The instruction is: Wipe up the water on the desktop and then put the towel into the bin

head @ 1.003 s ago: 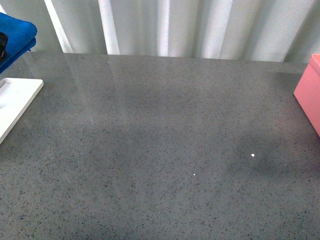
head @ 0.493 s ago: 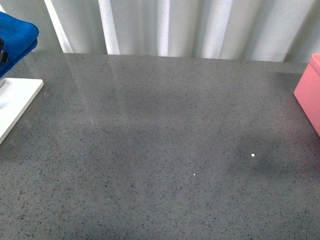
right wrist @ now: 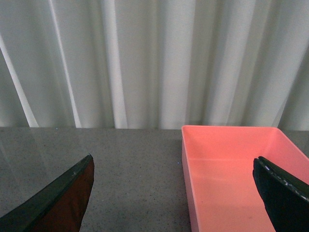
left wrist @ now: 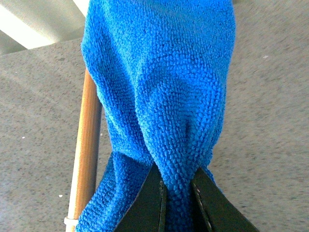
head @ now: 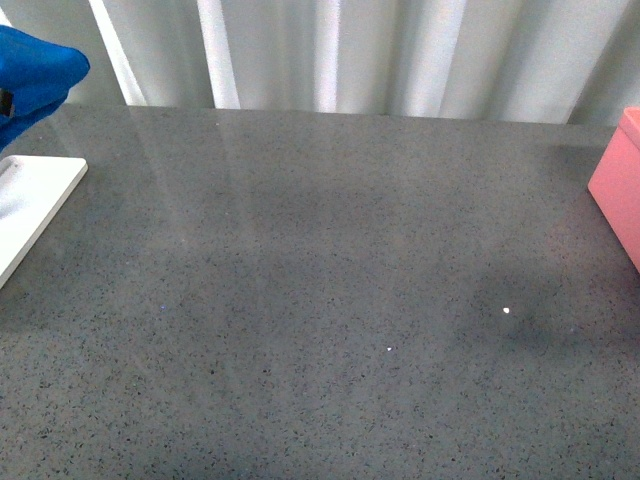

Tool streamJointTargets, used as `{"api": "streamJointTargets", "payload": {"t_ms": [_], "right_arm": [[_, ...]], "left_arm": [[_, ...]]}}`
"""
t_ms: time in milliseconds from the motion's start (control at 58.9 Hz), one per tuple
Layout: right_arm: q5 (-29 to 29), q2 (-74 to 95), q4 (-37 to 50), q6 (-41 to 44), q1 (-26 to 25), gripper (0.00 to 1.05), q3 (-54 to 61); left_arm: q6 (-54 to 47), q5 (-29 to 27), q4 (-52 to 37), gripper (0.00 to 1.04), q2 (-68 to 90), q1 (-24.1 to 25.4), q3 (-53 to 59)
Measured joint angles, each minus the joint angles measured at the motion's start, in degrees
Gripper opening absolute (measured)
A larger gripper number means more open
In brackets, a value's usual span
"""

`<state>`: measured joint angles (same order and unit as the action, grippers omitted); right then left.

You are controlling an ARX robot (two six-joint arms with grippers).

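Pinching a fold of the towel, the left jaws are holding it while it still hangs on its wooden rod at the far left, near a white tray, likely ready for wiping. Only the left wrist view is showing that grip; the front view is catching just a blue corner. The right jaws are gaping wide and empty before the bin, whose bare inside only the right wrist view is revealing.

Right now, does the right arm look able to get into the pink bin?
Probably yes. The right gripper is open and faces the bin, whose open top shows nothing inside, and nothing stands between them. The towel, though, is pinched in the left gripper.
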<state>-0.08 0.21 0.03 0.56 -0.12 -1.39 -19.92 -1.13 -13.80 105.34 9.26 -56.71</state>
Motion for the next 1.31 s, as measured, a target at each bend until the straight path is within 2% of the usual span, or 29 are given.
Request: {"api": "streamJointTargets", "payload": {"t_ms": [238,510,714,833,1020,1088,1172,1308], "right_arm": [[0.0,0.0,0.0,0.0,0.0,0.98,0.0],[0.0,0.0,0.0,0.0,0.0,0.98,0.0],[0.0,0.0,0.0,0.0,0.0,0.98,0.0],[0.0,0.0,0.0,0.0,0.0,0.98,0.0],[0.0,0.0,0.0,0.0,0.0,0.98,0.0],[6.5,9.2,-14.4,-1.4,1.1,0.98,-6.0],[3.4,18.2,-19.6,-3.1,-1.1,0.98,-9.8],[-8.5,28.9,-13.3,-6.4,-5.2,0.98,-14.2]], "left_arm": [[10.5,10.1,4.1,0.05,-10.4,-3.8,0.7],[22.4,17.4,3.1,0.05,-19.8,-14.4,3.4],[28.9,18.2,1.5,0.05,-23.4,-25.4,4.6],[29.2,14.5,0.8,0.05,-22.6,-32.1,4.1],[29.2,13.0,0.8,0.05,-21.7,-33.9,2.9],[29.2,12.8,0.7,0.05,-21.7,-33.9,2.9],[29.2,12.7,0.7,0.05,-21.7,-33.9,2.8],[29.2,12.7,0.7,0.05,-21.6,-33.9,2.8]]}}
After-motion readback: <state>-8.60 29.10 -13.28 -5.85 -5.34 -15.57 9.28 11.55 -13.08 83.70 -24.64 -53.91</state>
